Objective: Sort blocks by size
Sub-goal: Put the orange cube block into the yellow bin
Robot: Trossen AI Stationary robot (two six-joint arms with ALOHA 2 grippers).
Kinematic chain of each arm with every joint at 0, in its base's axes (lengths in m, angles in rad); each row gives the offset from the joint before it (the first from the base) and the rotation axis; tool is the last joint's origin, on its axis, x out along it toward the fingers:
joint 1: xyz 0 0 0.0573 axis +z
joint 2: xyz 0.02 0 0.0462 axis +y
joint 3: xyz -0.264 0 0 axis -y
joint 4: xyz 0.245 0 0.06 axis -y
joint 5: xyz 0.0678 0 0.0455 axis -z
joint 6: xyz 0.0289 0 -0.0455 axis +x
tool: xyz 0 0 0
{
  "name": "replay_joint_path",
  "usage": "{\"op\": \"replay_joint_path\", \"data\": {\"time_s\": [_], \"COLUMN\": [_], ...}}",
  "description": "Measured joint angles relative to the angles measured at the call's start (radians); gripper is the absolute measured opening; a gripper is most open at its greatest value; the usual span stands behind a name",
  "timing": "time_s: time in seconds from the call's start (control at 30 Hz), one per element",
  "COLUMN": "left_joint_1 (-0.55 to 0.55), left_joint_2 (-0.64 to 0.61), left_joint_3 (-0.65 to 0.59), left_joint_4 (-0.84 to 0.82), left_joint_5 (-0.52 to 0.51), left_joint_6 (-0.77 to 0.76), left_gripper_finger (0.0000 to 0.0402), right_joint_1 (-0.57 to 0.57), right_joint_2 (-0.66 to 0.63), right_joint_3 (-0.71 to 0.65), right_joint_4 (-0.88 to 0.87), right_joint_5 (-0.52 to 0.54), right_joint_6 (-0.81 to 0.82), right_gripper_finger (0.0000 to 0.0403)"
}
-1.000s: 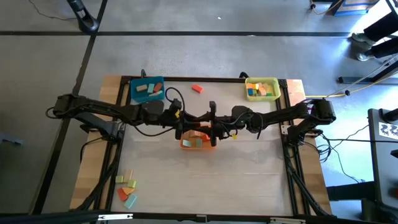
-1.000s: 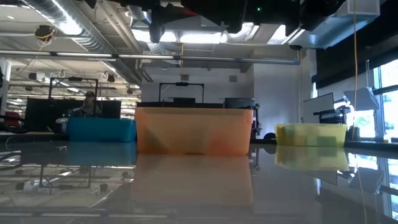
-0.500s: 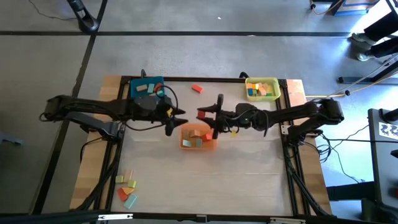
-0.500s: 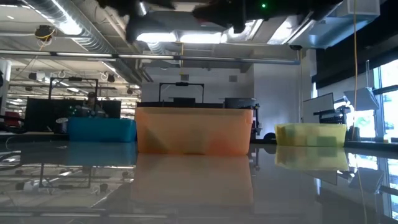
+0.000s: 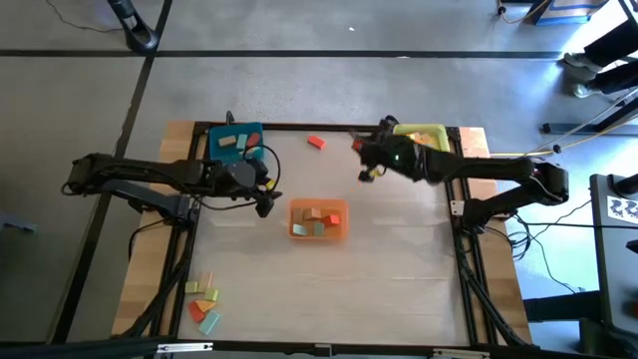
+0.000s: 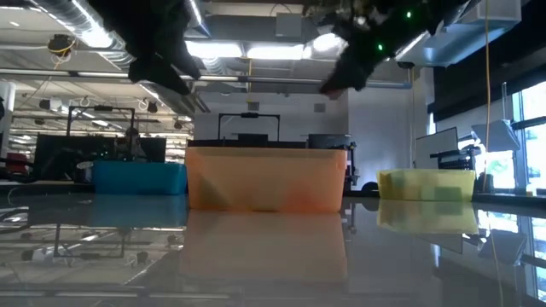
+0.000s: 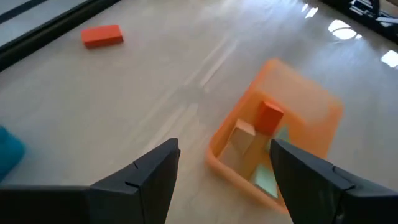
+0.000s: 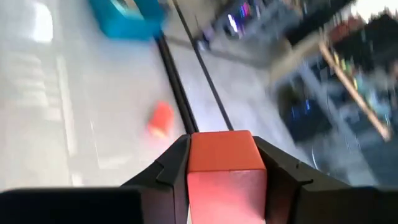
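Red block [image 8: 221, 162] now rides pinched in the right gripper [image 5: 361, 147], lifted off the orange tray [image 5: 340, 229] toward the yellow tray [image 5: 440, 131]; left gripper [image 5: 265, 198] pulls back, jaws wide and empty.

Blocks [image 5: 202, 302] lie scattered; one red block [image 8: 222, 167] sits pinched aloft.

My right wrist view is smeared by motion: the room beyond the table edge is only streaks, and the red block [image 8: 222, 167] between my fingers is cut off by the picture's edge. From table height the orange tray [image 6: 266, 179] hides its blocks, showing only faint shapes through its wall. From above, the blocks in the yellow tray [image 5: 435, 131] are partly covered by my right arm.
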Motion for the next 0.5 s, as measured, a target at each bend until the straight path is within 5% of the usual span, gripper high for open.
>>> {"op": "replay_joint_path", "data": {"time_s": [0.5], "left_joint_1": [0.001], "left_joint_2": [0.001], "left_joint_3": [-0.030], "left_joint_4": [0.057], "left_joint_5": [-0.015], "left_joint_6": [0.013], "left_gripper_finger": [0.0239], "right_joint_1": [-0.463], "right_joint_2": [0.003], "right_joint_3": [0.000], "right_joint_4": [-0.337], "right_joint_5": [-0.012], "right_joint_6": [0.248], "right_gripper_finger": [0.0136]}}
